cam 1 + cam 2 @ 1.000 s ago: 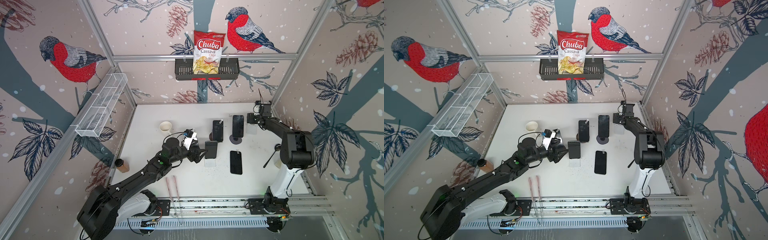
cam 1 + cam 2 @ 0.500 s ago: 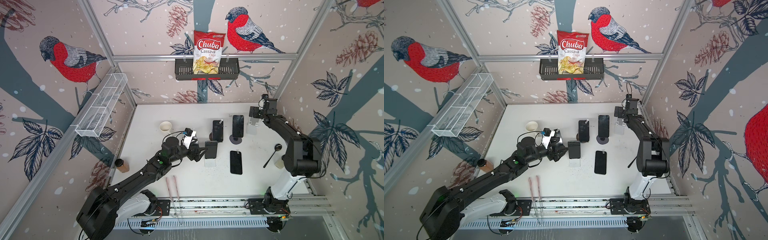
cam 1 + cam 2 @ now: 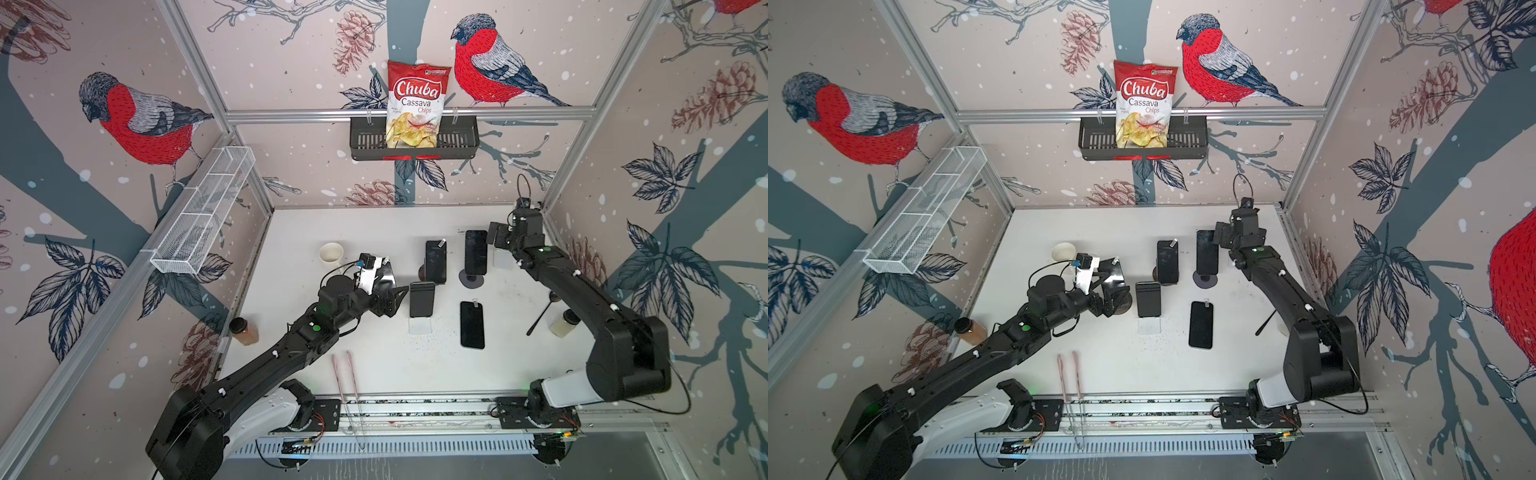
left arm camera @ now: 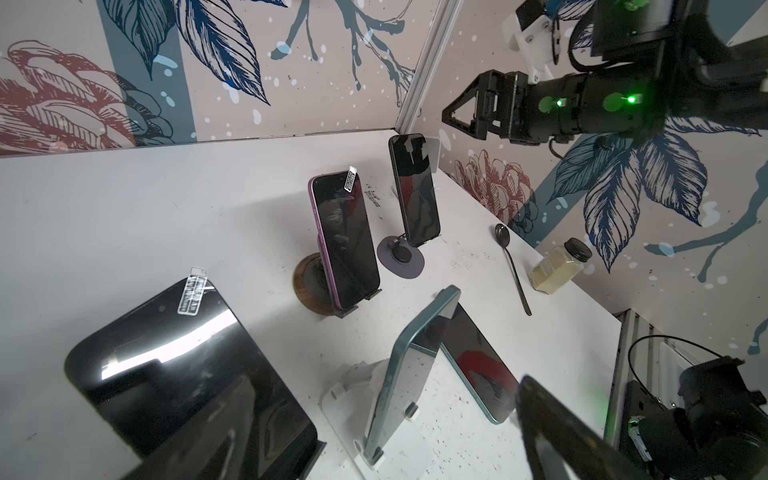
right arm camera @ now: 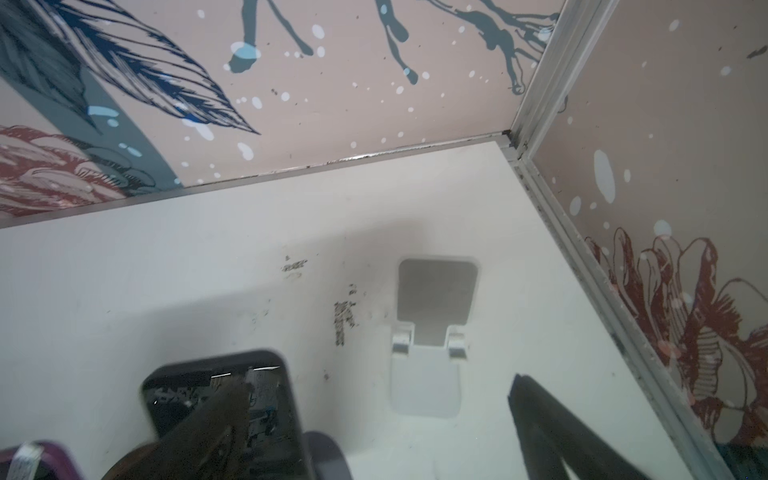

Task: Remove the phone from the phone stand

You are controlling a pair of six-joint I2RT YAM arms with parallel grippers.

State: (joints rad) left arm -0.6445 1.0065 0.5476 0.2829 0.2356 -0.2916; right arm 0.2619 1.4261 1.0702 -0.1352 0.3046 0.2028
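left gripper (image 3: 398, 296) spread wide, gripping nothing, close to tilted glossy black phone (image 3: 383, 275); right gripper (image 3: 494, 242) wide open, empty, above white folding plastic phone stand (image 5: 432, 332)

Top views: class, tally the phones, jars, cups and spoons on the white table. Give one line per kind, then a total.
phones: 5
jars: 2
cup: 1
spoon: 1
Total: 9
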